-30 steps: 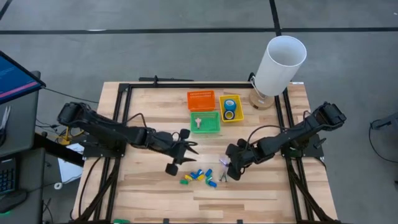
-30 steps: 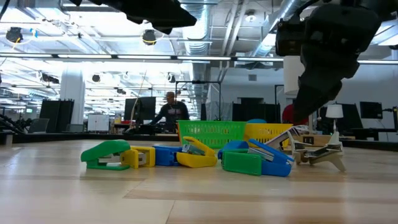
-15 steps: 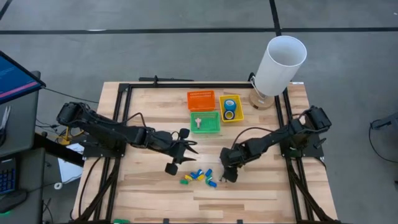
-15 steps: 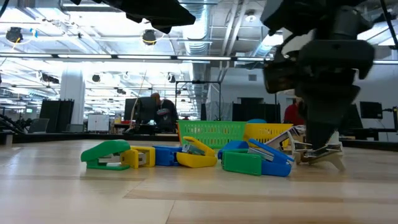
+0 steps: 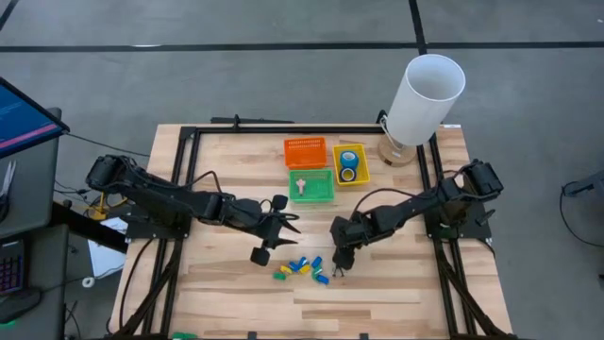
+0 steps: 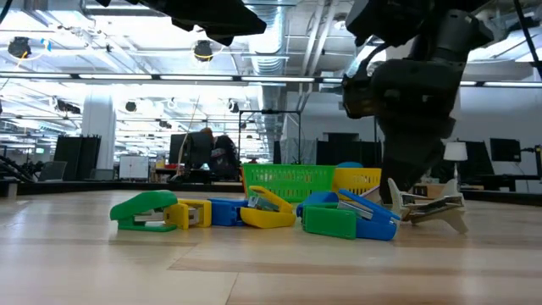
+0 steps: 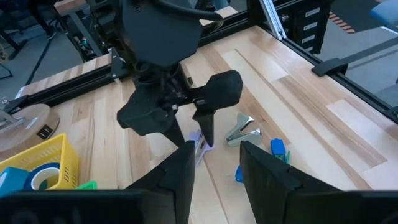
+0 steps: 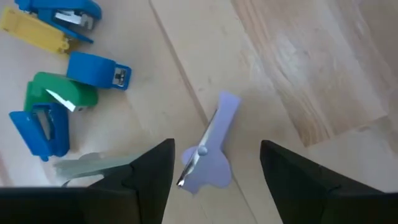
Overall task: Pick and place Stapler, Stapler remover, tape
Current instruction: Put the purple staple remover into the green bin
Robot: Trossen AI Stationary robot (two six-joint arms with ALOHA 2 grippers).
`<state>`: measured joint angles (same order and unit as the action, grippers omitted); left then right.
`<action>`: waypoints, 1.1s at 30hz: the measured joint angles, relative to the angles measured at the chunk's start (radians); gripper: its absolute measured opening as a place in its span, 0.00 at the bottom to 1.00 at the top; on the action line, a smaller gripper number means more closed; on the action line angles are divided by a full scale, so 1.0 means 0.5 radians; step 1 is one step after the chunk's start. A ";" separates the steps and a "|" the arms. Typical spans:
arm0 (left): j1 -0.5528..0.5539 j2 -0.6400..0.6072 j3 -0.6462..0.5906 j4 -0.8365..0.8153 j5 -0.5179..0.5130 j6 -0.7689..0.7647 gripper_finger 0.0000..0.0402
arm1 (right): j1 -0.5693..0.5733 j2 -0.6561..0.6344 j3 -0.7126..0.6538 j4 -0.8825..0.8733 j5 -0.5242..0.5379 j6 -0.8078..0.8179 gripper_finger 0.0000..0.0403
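Several small staplers (image 5: 300,268), blue, green and yellow, lie in a pile near the table's near edge. Beside them lie a purple staple remover (image 8: 214,158) and a silvery one (image 7: 242,130). My right gripper (image 8: 216,146) is open and points down just above the purple remover, one finger on either side, touching nothing that I can see. My left gripper (image 5: 283,231) is open and hovers high up beyond the pile. Two blue tape rolls (image 5: 348,162) lie in the yellow basket. A third staple remover (image 5: 300,184) lies in the green basket.
An orange basket (image 5: 305,151), a green basket (image 5: 321,194) and a yellow basket (image 5: 337,177) stand together near the far edge. A tall white cylinder (image 5: 425,99) stands on a round wooden base at the far right corner. People move in the room behind the table.
My right gripper has moved toward the table's left and down, from beside the staple removers to just above the purple one. It has stayed open. The staplers and removers have not moved.
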<state>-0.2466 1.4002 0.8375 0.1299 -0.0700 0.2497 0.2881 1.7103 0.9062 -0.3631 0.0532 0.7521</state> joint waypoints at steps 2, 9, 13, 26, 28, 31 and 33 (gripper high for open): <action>0.000 0.000 0.000 0.000 0.000 0.000 0.29 | -0.011 0.000 0.000 0.000 0.000 0.000 0.57; 0.000 0.000 0.000 0.000 0.000 0.000 0.29 | -0.018 0.000 0.000 -0.006 -0.001 -0.006 0.44; 0.000 0.000 0.000 0.000 0.000 0.000 0.29 | -0.017 0.000 0.000 -0.007 -0.005 -0.033 0.29; 0.000 0.000 0.001 0.000 0.000 0.000 0.29 | -0.020 -0.004 0.018 -0.017 -0.008 -0.108 0.11; 0.000 0.000 0.001 0.000 0.000 0.000 0.29 | -0.020 -0.004 0.034 -0.018 -0.008 -0.123 0.12; 0.000 0.000 0.001 0.000 0.000 -0.006 0.29 | -0.020 -0.003 0.062 -0.019 -0.003 -0.184 0.12; 0.000 0.010 0.003 0.006 0.000 -0.025 0.29 | -0.017 -0.002 0.082 -0.014 -0.001 -0.210 0.10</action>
<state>-0.2466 1.4054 0.8389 0.1327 -0.0700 0.2374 0.2798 1.7092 0.9473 -0.3698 0.0526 0.6469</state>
